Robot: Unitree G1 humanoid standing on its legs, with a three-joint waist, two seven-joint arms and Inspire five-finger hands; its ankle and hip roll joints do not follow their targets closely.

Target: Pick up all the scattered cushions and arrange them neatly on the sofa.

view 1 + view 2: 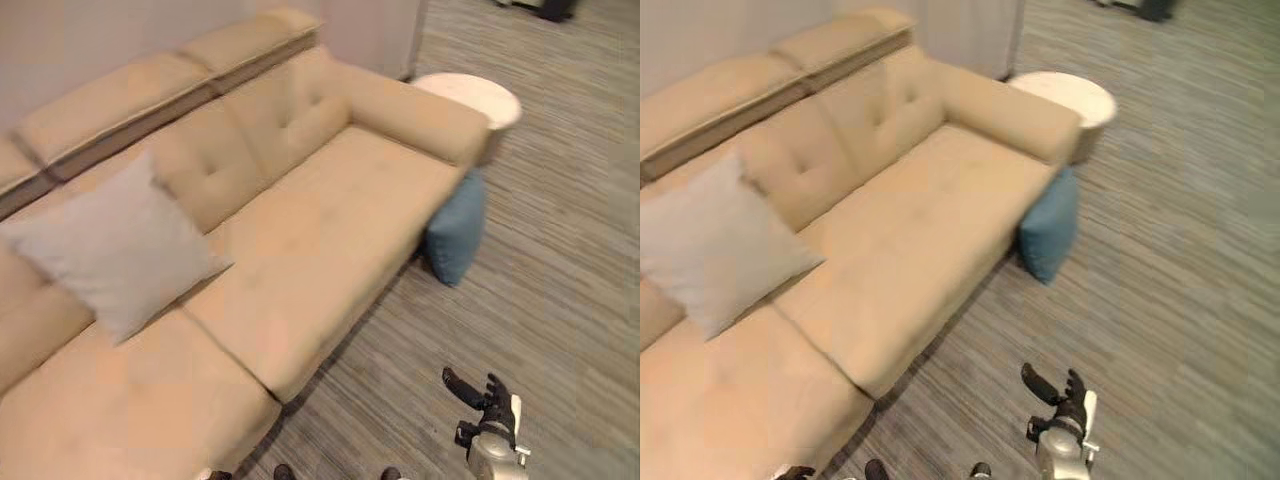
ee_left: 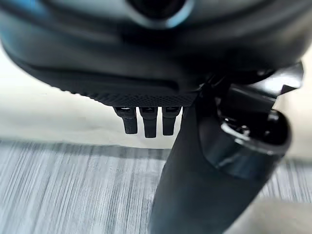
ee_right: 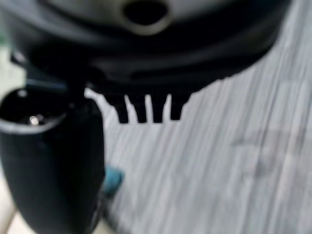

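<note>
Cushions are the concern, and two show in the left eye view: a grey cushion (image 1: 115,250) already propped on the sofa (image 1: 330,230) at about 9 o'clock, and a blue cushion (image 1: 457,228) standing on edge on the carpet (image 1: 560,260) at about 3 o'clock, leaning against the sofa's front corner below the round white table (image 1: 470,97). The right hand (image 1: 487,402) hangs at 5 o'clock, fingers relaxed and grasping nothing, well apart from the blue cushion.

In the right eye view the blue cushion (image 1: 1050,225) sits just right of centre, its upper edge free and touching the sofa's arm.

Left wrist view: the left hand (image 2: 146,119) has straight, released fingers over carpet beside the pale sofa base, holding nothing.

Right wrist view: the right hand's fingers (image 3: 146,109) are straight and empty above the carpet, with a sliver of the blue cushion (image 3: 113,180) beyond.

The blue cushion looks soft, light and squashy, not fragile; it should yield under a pinch, so a broad grasp across the free top edge or corner seems safest.
</note>
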